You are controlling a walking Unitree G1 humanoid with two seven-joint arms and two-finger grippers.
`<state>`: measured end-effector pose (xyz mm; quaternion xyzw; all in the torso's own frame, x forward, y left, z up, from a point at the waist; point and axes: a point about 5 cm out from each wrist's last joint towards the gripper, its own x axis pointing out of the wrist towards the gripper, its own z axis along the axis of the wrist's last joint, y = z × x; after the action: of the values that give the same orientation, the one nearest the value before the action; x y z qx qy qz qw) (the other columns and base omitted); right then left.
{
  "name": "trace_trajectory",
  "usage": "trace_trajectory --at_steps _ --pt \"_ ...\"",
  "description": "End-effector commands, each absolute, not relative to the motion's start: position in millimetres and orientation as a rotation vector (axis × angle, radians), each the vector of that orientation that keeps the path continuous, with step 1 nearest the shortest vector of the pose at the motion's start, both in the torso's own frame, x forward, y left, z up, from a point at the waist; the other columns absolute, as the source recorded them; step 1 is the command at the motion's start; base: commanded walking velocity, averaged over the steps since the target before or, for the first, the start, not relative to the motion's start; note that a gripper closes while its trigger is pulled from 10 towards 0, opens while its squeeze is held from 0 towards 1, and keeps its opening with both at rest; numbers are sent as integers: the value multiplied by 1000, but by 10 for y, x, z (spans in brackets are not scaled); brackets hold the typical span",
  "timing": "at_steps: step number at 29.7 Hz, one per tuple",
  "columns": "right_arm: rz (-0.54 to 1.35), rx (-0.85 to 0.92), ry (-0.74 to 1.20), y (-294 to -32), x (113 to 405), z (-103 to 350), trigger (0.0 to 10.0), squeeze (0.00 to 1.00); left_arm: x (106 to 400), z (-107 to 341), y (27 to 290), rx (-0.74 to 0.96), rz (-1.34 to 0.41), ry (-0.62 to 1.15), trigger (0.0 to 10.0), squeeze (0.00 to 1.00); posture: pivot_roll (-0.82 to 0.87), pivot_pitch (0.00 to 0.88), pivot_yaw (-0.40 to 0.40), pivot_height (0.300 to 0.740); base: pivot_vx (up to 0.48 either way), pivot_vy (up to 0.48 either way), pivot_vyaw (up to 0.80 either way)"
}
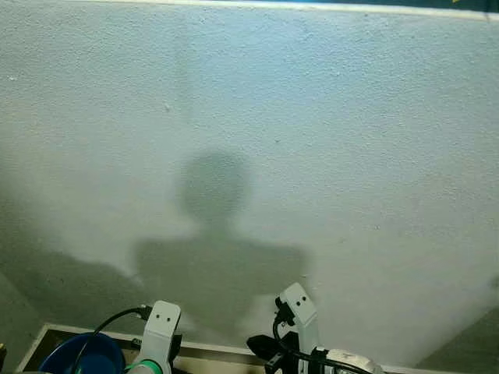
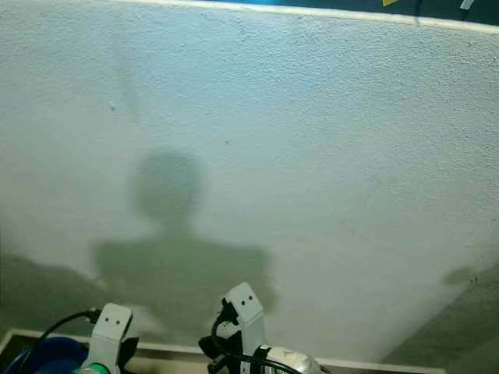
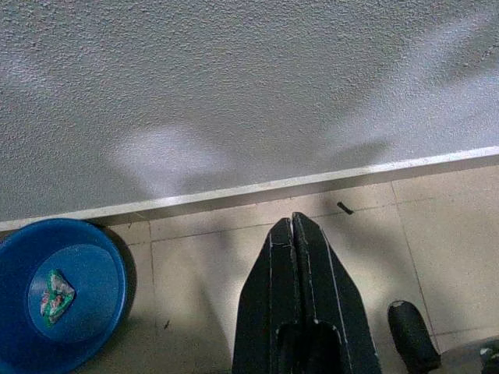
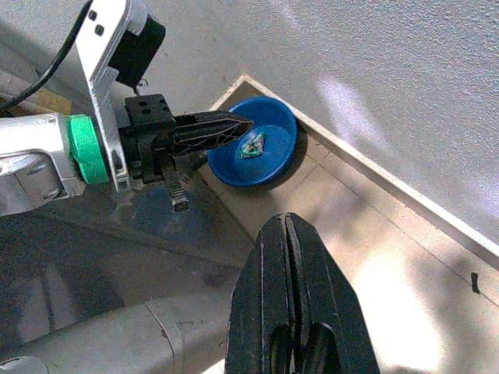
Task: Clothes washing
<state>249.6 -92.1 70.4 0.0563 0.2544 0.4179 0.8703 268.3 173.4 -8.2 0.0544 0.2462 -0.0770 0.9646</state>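
Observation:
A blue basin stands on the tiled floor against the wall, at my lower left in the eye views. A small green and white item lies inside it. My left gripper hangs shut and empty over the tiles beside the basin. The right wrist view shows the basin in the corner beyond the left gripper. My right gripper is shut with nothing in it, held low to the right of the left one.
A rough white wall stands directly ahead, with my shadow on it. A pale skirting strip runs along its foot. Beige floor tiles lie below. A small dark scrap sits near the skirting.

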Motion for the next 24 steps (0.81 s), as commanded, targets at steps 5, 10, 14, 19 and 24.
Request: trace_trajectory --at_steps 5,10,14,19,24 --pt "892 140 566 -905 2472 654 10000 0 2618 -140 1773 98 -137 531 10000 0 -45 65 63 740 0 0 0" --pt "895 145 569 -903 2469 654 10000 0 2606 -152 1764 96 -143 538 10000 0 -47 65 64 740 0 0 0" --pt "894 147 570 -906 2466 656 10000 0 2600 -160 1763 94 -143 543 10000 0 -50 65 65 740 0 0 0" --pt "890 150 572 -918 2443 656 10000 0 2592 -172 1728 97 -169 551 10000 0 -59 70 72 740 0 0 0" --pt "885 153 576 -938 2430 649 10000 0 2581 -184 1697 98 -178 555 10000 0 -60 68 73 740 0 0 0"
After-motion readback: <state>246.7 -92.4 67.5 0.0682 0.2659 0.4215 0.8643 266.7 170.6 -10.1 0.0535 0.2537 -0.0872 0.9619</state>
